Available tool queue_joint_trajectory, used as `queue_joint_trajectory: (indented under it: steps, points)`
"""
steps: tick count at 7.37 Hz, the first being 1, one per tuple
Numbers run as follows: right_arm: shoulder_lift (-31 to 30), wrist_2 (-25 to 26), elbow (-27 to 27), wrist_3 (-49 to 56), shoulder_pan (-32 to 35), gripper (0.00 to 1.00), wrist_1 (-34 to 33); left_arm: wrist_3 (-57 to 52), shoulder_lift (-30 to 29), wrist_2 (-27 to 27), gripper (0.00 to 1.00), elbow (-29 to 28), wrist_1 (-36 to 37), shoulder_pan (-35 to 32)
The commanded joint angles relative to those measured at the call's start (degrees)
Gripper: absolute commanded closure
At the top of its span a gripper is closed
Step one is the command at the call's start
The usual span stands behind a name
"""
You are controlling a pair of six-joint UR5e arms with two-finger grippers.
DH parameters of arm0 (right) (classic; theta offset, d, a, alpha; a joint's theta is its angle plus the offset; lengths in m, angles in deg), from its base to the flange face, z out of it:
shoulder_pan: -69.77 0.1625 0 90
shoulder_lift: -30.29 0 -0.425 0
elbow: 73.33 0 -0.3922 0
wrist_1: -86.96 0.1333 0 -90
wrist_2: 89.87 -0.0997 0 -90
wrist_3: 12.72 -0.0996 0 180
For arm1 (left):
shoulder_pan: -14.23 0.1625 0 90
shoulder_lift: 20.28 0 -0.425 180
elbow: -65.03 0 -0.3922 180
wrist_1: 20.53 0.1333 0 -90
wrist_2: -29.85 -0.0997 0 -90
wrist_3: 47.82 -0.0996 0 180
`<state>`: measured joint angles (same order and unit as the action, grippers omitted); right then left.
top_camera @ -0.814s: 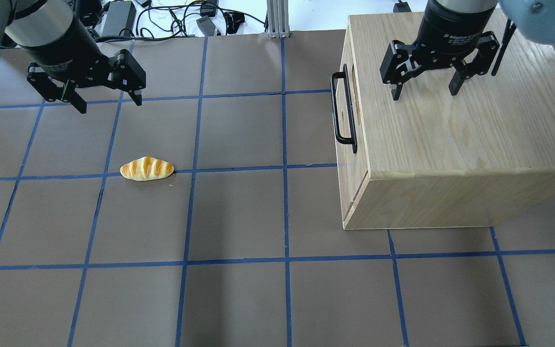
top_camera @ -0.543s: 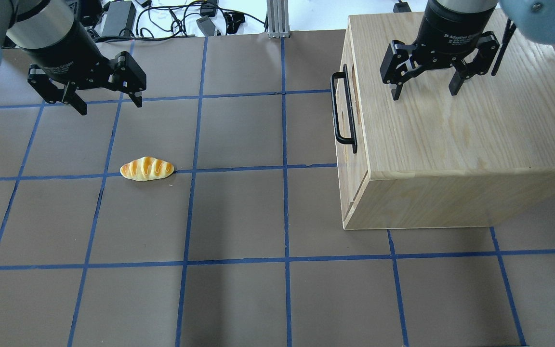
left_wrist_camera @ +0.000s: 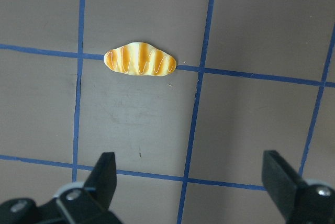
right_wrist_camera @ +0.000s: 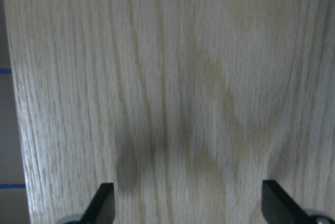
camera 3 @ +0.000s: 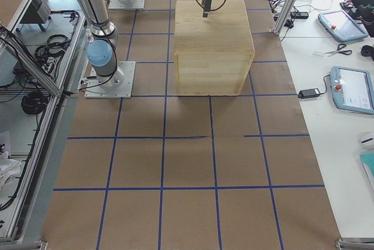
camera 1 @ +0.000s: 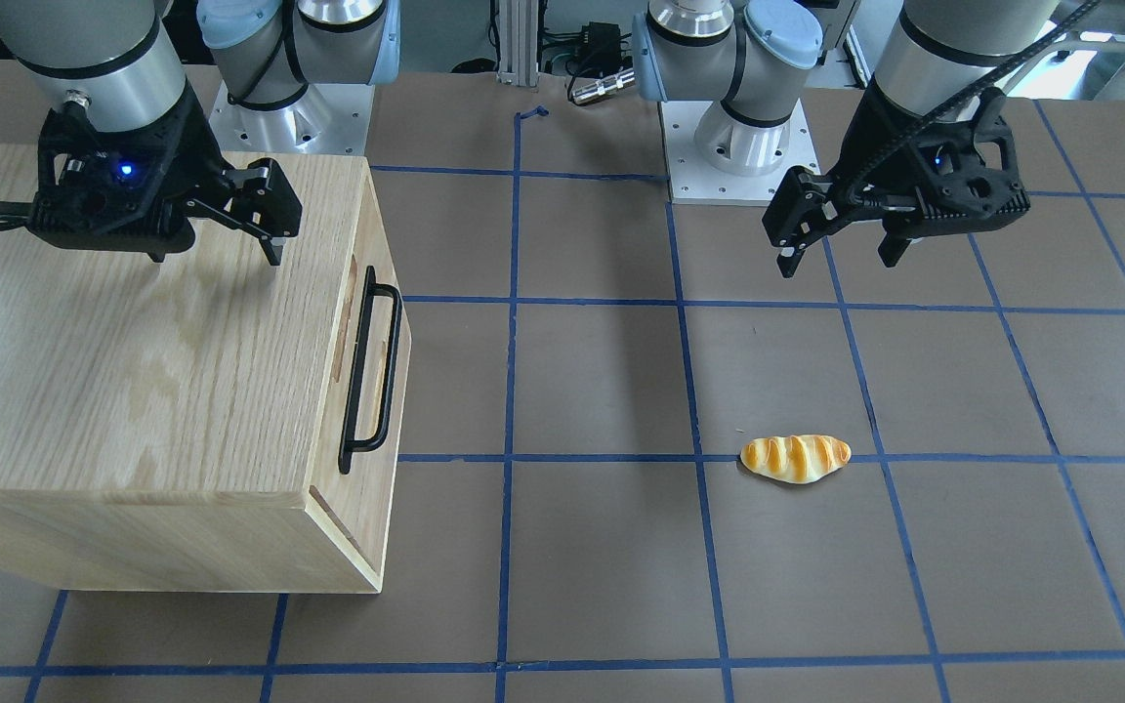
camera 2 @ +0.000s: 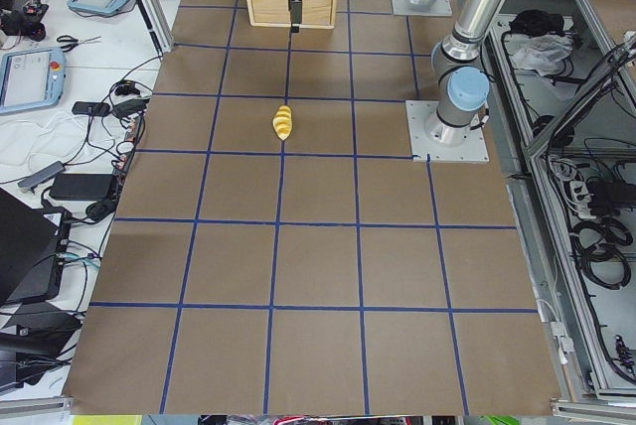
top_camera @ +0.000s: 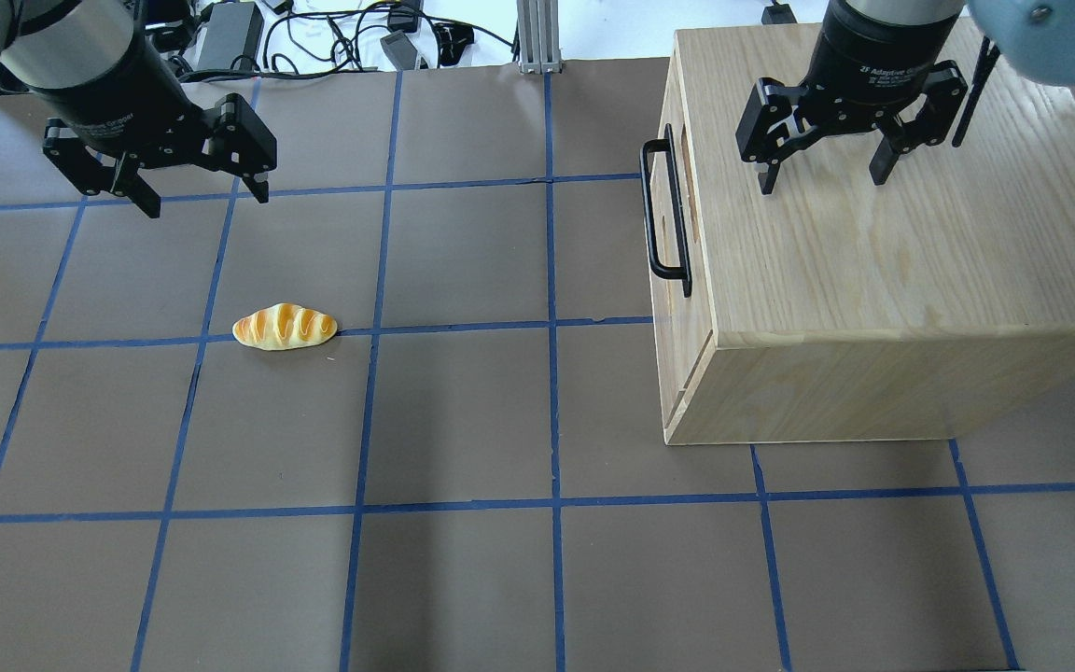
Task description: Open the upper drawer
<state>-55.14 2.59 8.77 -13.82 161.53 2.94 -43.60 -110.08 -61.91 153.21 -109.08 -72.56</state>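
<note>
The upper drawer (top_camera: 698,313) is shut in the oak cabinet (top_camera: 873,261), its front facing the table's middle. Its black bar handle (top_camera: 665,215) also shows in the front-facing view (camera 1: 372,371). My right gripper (top_camera: 822,182) is open and empty. It hovers over the cabinet top behind the handle, and its wrist view shows only wood grain between the fingertips (right_wrist_camera: 102,203). My left gripper (top_camera: 207,203) is open and empty above the bare table at the far left, well apart from the cabinet.
A toy bread loaf (top_camera: 285,327) lies on the brown blue-gridded table, farther from me than the left gripper; it shows in the left wrist view (left_wrist_camera: 140,59). Cables and power bricks (top_camera: 332,33) lie beyond the table's far edge.
My left gripper has barely moved. The right gripper, the cabinet and the bread have not moved.
</note>
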Motion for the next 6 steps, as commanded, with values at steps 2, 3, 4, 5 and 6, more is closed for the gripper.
queue_joint_trajectory:
  steps: [2, 3, 4, 5, 6]
  points:
    - [0.0, 0.0, 0.0, 0.0, 0.0, 0.0, 0.0, 0.0, 0.1, -0.3, 0.0, -0.6, -0.3, 1.0]
    - [0.0, 0.0, 0.0, 0.0, 0.0, 0.0, 0.0, 0.0, 0.1, -0.3, 0.0, 0.0, -1.5, 1.0]
    - [0.0, 0.0, 0.0, 0.0, 0.0, 0.0, 0.0, 0.0, 0.1, -0.3, 0.0, 0.0, -2.0, 0.9]
    - [0.0, 0.0, 0.1, 0.0, 0.0, 0.0, 0.0, 0.1, 0.1, -0.2, 0.0, 0.1, -1.9, 0.9]
    - [0.0, 0.0, 0.1, 0.0, 0.0, 0.0, 0.0, 0.0, 0.0, 0.0, 0.0, 0.3, -1.7, 0.9]
